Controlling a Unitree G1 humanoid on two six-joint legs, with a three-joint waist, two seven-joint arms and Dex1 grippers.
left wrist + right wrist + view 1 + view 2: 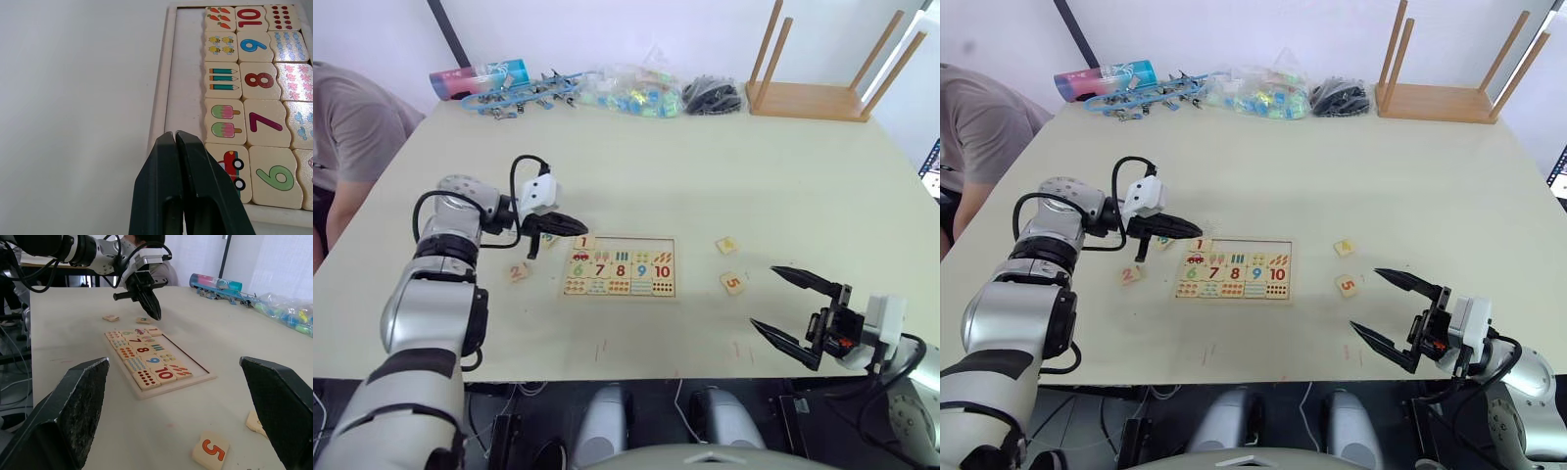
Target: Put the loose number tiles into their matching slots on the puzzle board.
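From the head view, the left gripper (570,227) has its fingers pressed together and empty, its tip just beside the red 1 tile (584,242) at the puzzle board's (620,293) far-left corner. The right gripper (791,305) hangs wide open over the table (705,176), holding nothing. Tile 2 (517,273) lies left of the board, tiles 4 (726,245) and 5 (732,283) to its right; the tile under the left gripper is mostly hidden.

The left wrist view shows shut fingers (161,196) over the board's mostly empty top row of slots (183,88).

In the right wrist view, tile 5 lies between spread fingers (73,411).
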